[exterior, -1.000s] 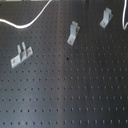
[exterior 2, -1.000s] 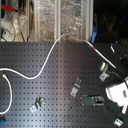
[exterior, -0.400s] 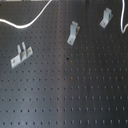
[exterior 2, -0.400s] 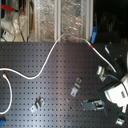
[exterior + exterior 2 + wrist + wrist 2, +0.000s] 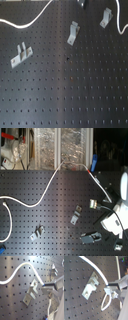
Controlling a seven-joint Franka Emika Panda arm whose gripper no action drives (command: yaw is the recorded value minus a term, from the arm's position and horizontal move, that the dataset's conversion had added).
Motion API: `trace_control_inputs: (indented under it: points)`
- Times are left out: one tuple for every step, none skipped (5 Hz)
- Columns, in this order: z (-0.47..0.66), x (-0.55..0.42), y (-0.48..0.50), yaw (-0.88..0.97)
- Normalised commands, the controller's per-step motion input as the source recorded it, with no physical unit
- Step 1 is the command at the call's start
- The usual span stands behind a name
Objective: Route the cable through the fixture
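Note:
The cable (image 5: 23, 266) is a thin white cord curving over the black pegboard. In both wrist views it passes between the fingertips of my gripper (image 5: 44, 286), which is shut on it. The same gripper (image 5: 107, 288) and cable (image 5: 96, 269) show in the second wrist view. Close beside the fingertips a grey metal bracket (image 5: 31, 293) is bolted to the board, also visible as bracket (image 5: 90, 287). The cable passes over it, outside its slot. The second exterior view shows the cable (image 5: 47, 190) running toward the back, with the gripper (image 5: 91, 237) low over the board.
The first exterior view shows three brackets: a two-pronged one (image 5: 21, 55), a middle one (image 5: 73, 32) and a far one (image 5: 106, 17). Cable (image 5: 30, 22) loops along the back. A white arm (image 5: 114, 223) fills the second exterior view's right.
The arm and gripper have shifted only slightly in the second exterior view. The brackets lie as before, but the cable's right-hand loop has shifted left in the first exterior view.

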Motion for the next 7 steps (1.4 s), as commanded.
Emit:
trace_control_inputs:
  points:
    - [0.38,-0.449,0.006,-0.73]
    - [0.49,-0.426,-0.001,-0.71]
    - [0.31,-0.139,0.204,-0.52]
    - [0.11,0.159,0.306,-0.3]
    - [0.19,0.176,0.255,-0.16]
    - [0.31,0.163,-0.076,0.0]
    - [0.24,0.178,-0.083,0.0]
